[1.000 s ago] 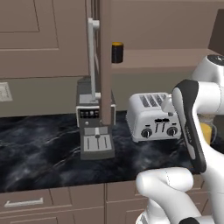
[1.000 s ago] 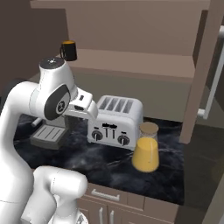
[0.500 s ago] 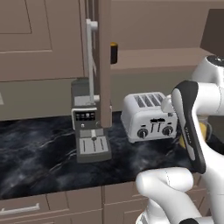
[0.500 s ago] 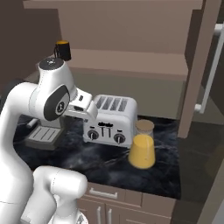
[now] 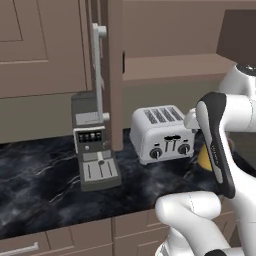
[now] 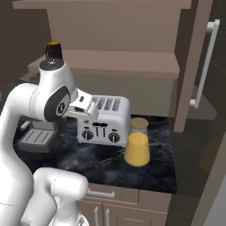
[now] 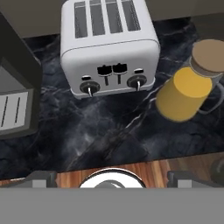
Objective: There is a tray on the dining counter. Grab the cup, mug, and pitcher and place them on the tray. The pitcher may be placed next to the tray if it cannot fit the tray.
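The pitcher sits on the black marble bench just beside the toaster, on its knob side. Glass and full of juice, so probably heavy, slick and sloshy; the handle looks safest. Jaws are wide open, holding nothing. A coffee machine stands well clear.

**Three angles on one counter**

Left base view peers from behind the arm, toaster just right of centre. Right base view looks in from the opposite side, pitcher at centre. Hand view hangs close above, looking down; all three share the toaster.
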Controlling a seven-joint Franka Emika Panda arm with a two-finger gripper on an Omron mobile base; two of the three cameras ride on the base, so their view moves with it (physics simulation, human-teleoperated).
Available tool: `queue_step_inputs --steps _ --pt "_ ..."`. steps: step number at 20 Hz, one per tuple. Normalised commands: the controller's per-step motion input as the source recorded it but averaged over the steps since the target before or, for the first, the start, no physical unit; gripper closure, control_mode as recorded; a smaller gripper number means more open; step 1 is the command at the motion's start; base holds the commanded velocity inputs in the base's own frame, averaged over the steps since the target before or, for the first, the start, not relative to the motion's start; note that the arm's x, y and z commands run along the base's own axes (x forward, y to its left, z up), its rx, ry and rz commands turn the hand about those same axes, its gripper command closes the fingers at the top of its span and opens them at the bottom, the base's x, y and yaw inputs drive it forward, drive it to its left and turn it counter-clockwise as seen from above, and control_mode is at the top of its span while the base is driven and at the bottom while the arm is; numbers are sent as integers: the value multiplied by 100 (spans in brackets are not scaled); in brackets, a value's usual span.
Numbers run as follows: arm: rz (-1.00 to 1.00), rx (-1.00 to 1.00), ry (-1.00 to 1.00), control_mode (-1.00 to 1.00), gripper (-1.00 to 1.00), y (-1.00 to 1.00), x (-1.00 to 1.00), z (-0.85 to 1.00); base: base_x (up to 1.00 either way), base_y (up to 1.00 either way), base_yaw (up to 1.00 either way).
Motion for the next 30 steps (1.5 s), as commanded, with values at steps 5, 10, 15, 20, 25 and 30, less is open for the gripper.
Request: queue_step_inputs --steps 5,10,15,20,25,30 --pt "0 0 0 100 -100 0 0 0 5 0 -4" --pt "0 0 0 -100 -100 0 0 0 0 0 0" --pt "0 0 -7 -100 -100 0 0 0 0 0 0" --pt "0 0 -26 -100 -100 7 0 21 0 0 0" --pt "0 0 -25 -100 -100 23 0 41 0 0 0" --pt "0 0 -19 -100 -100 24 0 52 0 0 0"
